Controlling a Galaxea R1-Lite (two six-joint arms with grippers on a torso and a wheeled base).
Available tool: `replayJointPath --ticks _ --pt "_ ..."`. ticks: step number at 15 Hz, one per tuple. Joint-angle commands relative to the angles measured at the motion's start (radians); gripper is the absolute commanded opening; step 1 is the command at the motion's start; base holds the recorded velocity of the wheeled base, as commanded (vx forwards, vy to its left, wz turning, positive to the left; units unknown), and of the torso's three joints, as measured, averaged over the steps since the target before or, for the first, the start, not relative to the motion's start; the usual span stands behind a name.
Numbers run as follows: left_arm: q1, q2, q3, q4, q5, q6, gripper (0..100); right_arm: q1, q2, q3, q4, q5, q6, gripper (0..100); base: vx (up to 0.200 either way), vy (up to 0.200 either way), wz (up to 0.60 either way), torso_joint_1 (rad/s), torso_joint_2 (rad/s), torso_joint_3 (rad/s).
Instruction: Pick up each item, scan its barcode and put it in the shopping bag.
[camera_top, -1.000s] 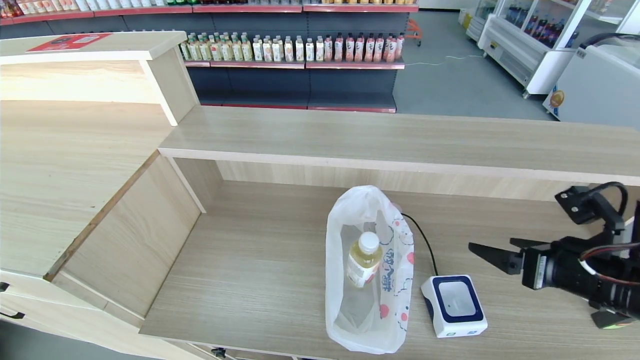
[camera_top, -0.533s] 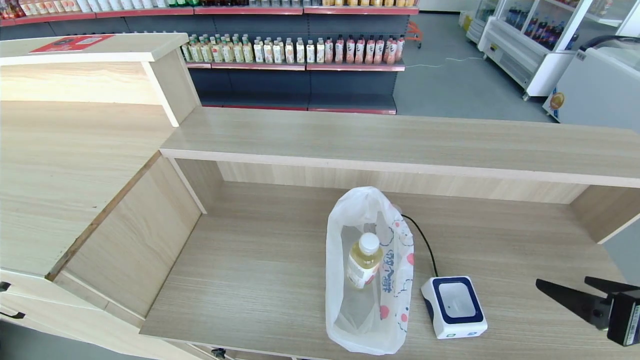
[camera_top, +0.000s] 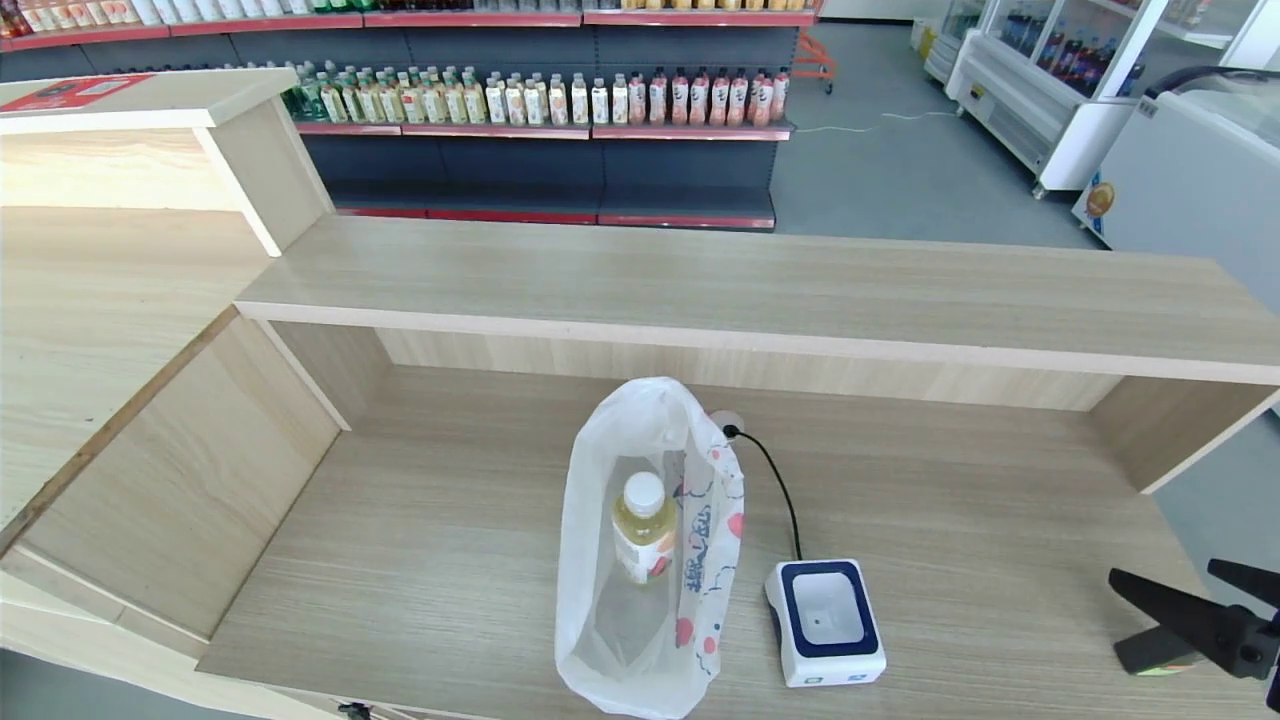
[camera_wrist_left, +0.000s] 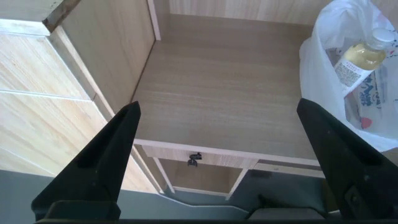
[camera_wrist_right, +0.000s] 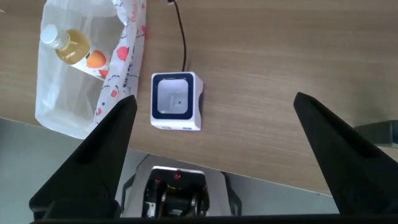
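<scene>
The bottle (camera_top: 643, 525) stands inside the shopping bag (camera_top: 585, 520), whose mouth gapes upward, so I judge that item done. The scanner (camera_top: 826, 620) sits just beside the bag at its 4 o'clock, window up, likely to keep scan-to-bag travel short. My right gripper (camera_top: 1162, 568) hangs spread and empty at the scanner's 3 o'clock. My left gripper (camera_wrist_left: 219, 107), equally wide, holds nothing near the bag's 8 o'clock.

Low in the centre of the frame, a bag (camera_top: 590, 560) stands on the counter (camera_top: 400, 560) with a bottle (camera_top: 642, 530) inside it. A scanner (camera_top: 825, 620) sits just right of the bag, its cable (camera_top: 782, 492) running back behind the bag. The right gripper (camera_top: 1160, 568) hangs at the lower right edge.
</scene>
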Motion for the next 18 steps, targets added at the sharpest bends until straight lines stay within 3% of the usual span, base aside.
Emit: replayJointPath --ticks 1,10,13,18 --pt "0.000 0.000 0.000 -0.002 0.000 -0.004 100 0.000 -0.012 -0.001 0.012 0.000 0.000 100 0.000 0.000 0.00 0.000 0.00 0.000" --pt "0.000 0.000 0.000 0.000 0.000 0.002 100 -0.030 -0.021 -0.004 0.082 -0.001 -0.083 100 -0.200 0.000 0.00 0.001 0.00 0.001" --pt "0.000 0.000 0.000 0.000 0.000 0.014 100 -0.032 -0.011 -0.017 0.084 -0.001 -0.085 100 0.000 0.000 0.00 0.000 0.00 0.000" --pt "0.000 0.000 0.000 0.000 0.002 0.020 100 -0.128 0.046 -0.020 0.118 -0.001 -0.215 100 0.000 -0.200 0.00 0.007 0.00 0.006"
